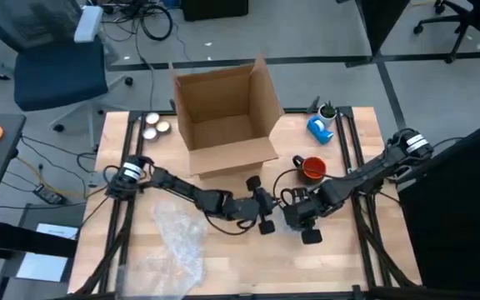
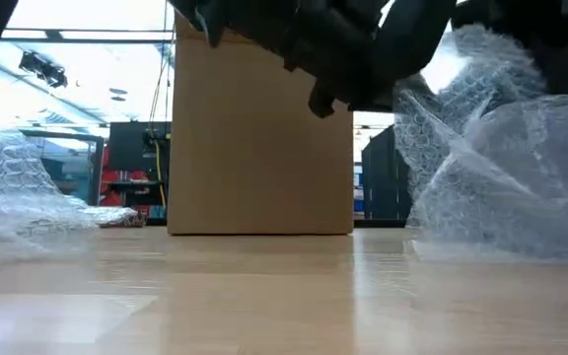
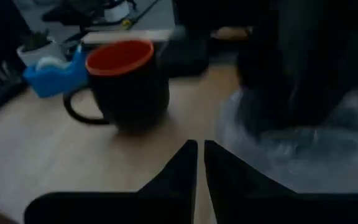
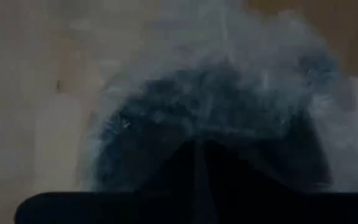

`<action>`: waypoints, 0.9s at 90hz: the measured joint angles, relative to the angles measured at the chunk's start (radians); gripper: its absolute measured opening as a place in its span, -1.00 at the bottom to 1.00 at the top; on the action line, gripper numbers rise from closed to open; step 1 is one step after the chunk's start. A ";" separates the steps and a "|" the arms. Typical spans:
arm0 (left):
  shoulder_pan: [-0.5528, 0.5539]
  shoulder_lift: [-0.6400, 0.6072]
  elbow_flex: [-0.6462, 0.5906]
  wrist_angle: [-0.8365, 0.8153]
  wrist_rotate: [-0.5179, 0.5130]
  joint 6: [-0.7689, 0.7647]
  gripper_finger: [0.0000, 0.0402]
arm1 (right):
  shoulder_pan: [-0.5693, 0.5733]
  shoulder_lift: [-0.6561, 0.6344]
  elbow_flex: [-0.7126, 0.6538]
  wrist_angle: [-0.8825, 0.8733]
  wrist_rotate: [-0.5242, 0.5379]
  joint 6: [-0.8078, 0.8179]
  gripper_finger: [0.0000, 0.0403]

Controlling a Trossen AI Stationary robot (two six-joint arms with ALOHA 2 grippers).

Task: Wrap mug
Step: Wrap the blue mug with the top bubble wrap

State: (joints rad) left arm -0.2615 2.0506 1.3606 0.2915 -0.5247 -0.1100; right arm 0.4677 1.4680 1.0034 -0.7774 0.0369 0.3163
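Observation:
The black mug (image 1: 312,169) with an orange inside stands upright on the table near its far right, handle toward the left; the left wrist view shows the mug (image 3: 126,81) too. My left gripper (image 1: 273,202) is shut just in front of it with nothing between its fingers (image 3: 201,158). My right gripper (image 1: 290,217) sits close beside it, shut on a sheet of clear bubble wrap (image 4: 216,93), which shows in the low view as bubble wrap (image 2: 501,158) rising from the table. A second crumpled sheet (image 1: 177,242) lies at the near left. My right gripper is shut on the bubble wrap (image 4: 185,134), which bunches over and around the fingers and hides the place of contact. The sheet stands up from the fingers, and its lower part (image 2: 481,242) rests on the table.
An open cardboard box (image 1: 223,117) stands at the middle of the far edge. A blue tape dispenser (image 1: 320,129) sits behind the mug, and small round tins (image 1: 155,125) lie far left. Bare wood lies along the near edge.

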 joint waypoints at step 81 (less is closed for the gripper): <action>-0.031 -0.143 -0.013 -0.288 -0.059 0.044 -0.93 | 0.099 0.142 0.190 0.002 0.238 0.052 -0.98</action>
State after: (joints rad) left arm -0.2926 1.9077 1.3473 0.0032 -0.5839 -0.0660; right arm 0.5669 1.6096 1.1931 -0.7758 0.2753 0.3684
